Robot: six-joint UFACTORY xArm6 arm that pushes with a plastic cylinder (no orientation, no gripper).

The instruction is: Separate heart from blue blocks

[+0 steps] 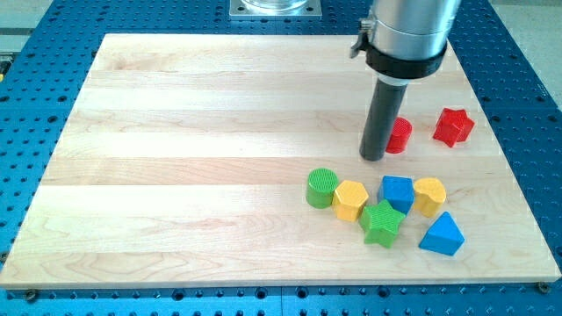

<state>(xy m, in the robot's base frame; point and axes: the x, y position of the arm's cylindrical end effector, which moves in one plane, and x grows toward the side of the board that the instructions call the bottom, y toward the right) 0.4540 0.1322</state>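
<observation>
While the rod [383, 118] stood upright over the worktop [176, 158], my tip [373, 158] rested on the wood at the view's right, just left of a red block [399, 135] that the rod partly hid, so its shape could not be fully made out. Whether the tip touched that block could not be told. No jaws existed on this arm, only the plain rod, and it held nothing.

Further right lay a red star [453, 126], apart from the rod. Below the tip sat a cluster of six blocks. The yellow heart [429, 195] lay at the cluster's right, touching or nearly touching the blue cube [397, 192] on its left, with the blue triangle [442, 234] just below it. So the heart sat below and to the right of my tip, with the blue cube between them on the diagonal.

At the cluster's left stood a green cylinder [322, 187], touching a yellow hexagon [350, 199]. A green star [383, 222] lay just below the hexagon and the cube, close against both.

The worktop sat on a blue perforated base [35, 79].
</observation>
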